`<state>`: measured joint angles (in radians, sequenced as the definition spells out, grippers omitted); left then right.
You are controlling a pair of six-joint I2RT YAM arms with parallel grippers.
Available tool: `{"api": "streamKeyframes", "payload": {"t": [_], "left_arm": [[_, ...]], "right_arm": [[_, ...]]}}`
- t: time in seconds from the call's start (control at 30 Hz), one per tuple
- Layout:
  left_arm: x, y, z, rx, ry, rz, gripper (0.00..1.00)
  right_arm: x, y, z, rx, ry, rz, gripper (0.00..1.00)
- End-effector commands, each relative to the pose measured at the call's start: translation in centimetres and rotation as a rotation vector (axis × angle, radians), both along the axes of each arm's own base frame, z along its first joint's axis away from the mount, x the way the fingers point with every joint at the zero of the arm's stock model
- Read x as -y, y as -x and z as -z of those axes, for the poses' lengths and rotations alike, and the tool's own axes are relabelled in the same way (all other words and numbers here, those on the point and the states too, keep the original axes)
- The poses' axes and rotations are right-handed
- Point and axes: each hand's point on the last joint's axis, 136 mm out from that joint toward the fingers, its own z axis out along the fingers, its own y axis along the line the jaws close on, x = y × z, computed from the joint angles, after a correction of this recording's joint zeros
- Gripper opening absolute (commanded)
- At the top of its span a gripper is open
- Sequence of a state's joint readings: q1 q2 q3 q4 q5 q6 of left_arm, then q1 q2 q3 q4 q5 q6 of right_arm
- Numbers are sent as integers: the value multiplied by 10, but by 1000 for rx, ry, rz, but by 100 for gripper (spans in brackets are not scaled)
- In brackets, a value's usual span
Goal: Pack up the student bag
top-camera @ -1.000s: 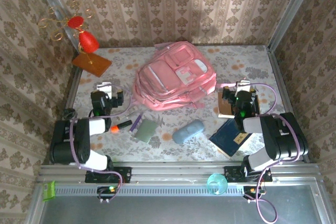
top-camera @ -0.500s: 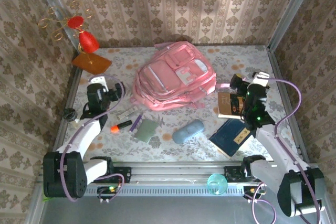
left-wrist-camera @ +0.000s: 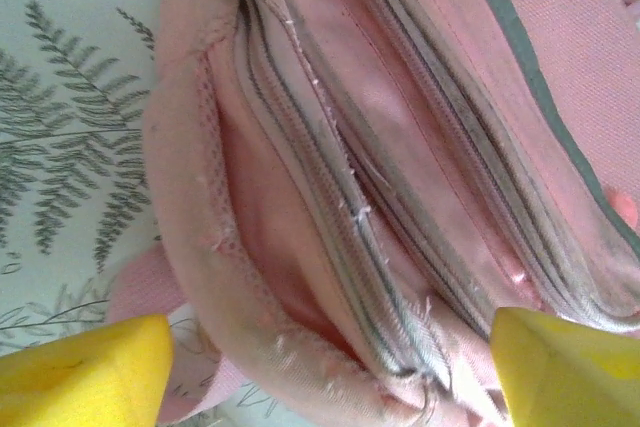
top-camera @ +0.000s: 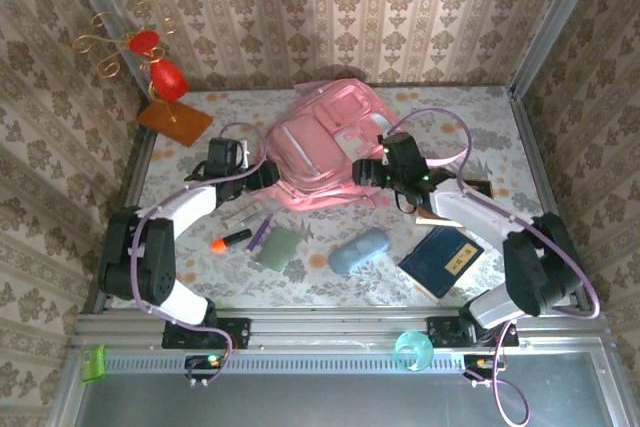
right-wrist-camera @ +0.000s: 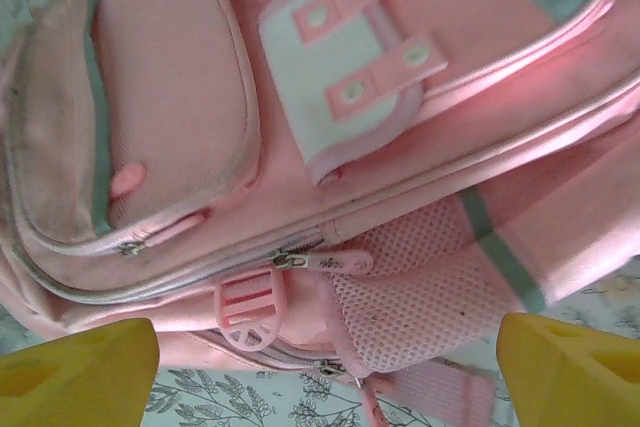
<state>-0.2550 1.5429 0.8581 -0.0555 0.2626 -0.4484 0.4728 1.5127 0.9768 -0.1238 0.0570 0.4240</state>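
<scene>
From the top camera you are seeing the student bag [top-camera: 335, 142] lying at the back middle of the tabletop [top-camera: 480, 117], with the left gripper [top-camera: 262, 175] sitting at its left edge and the right gripper [top-camera: 368, 169] at its front right. On the left wrist camera your jaws are standing released, wide apart, over the bag's zipper lines. On the right wrist camera the jaws are likewise gaping, clasping nothing, above its front pockets.
</scene>
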Motion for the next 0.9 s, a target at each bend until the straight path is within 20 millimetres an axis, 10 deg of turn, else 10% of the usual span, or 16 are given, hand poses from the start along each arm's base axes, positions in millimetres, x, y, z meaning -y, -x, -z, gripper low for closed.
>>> {"api": "streamKeyframes", "payload": {"t": [0.0,0.17,0.6,0.87], "left_arm": [[26,-6,-5,-19,63,60,74],[53,-9,5,-42,61,112,58],[59,-16,6,-18,-8,177,14],[45,-24,5,-19,-12,189,5]], "right_arm": [[-14,-3,17,-74,-25,-33,88],[-21,-4,39,-153,13,-105,80],[69,25,77,-304,282,-25,72],[58,20,90,-378,201,-121,53]]}}
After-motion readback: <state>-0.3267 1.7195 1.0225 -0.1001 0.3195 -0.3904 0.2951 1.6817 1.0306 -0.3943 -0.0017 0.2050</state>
